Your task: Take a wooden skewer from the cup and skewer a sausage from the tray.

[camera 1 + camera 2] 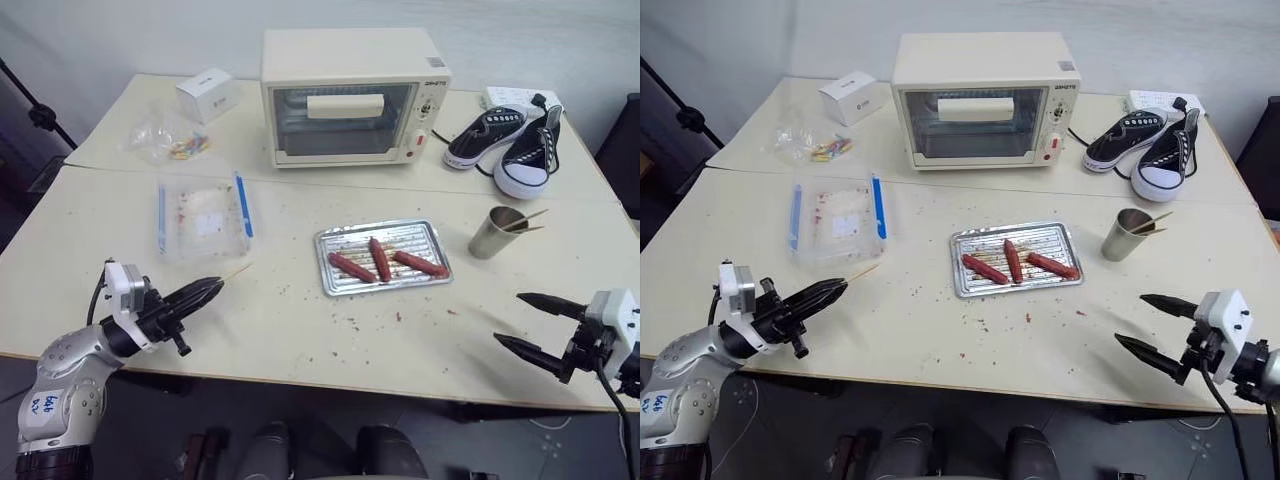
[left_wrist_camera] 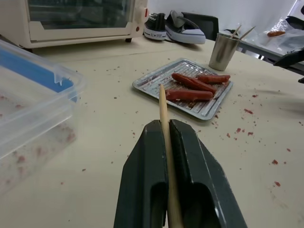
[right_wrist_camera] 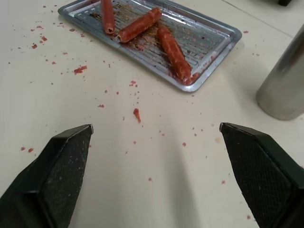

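Head view: left gripper [image 1: 205, 290] low over the table's near left edge, forearm angled forward and toward centre, fingers clamped on the wooden skewer [image 1: 237, 270]; its tip pokes out toward the tray [image 1: 335, 285]. Tray sits mid-table with three sausages; nearest to the skewer is the left sausage [image 1: 351, 266]. Cup [image 1: 494, 233] right of the tray, a few more sticks leaning out of it. Right gripper [image 1: 533, 323] at the near right edge, pointing inward, fingers spread wide, holding nothing. Clear lidded container [image 1: 203, 218] just beyond the left gripper; toaster oven [image 1: 350, 96] and sneakers [image 1: 510, 138] at the back.

Left wrist view: both fingers [image 2: 145, 180] pressed together on the skewer, which runs up the seam and points at the tray; tip well short of it.

Right wrist view: two fingers [image 3: 59, 166] far apart over bare, crumb-speckled table [image 3: 156, 166], tray ahead, cup's wall at one side.
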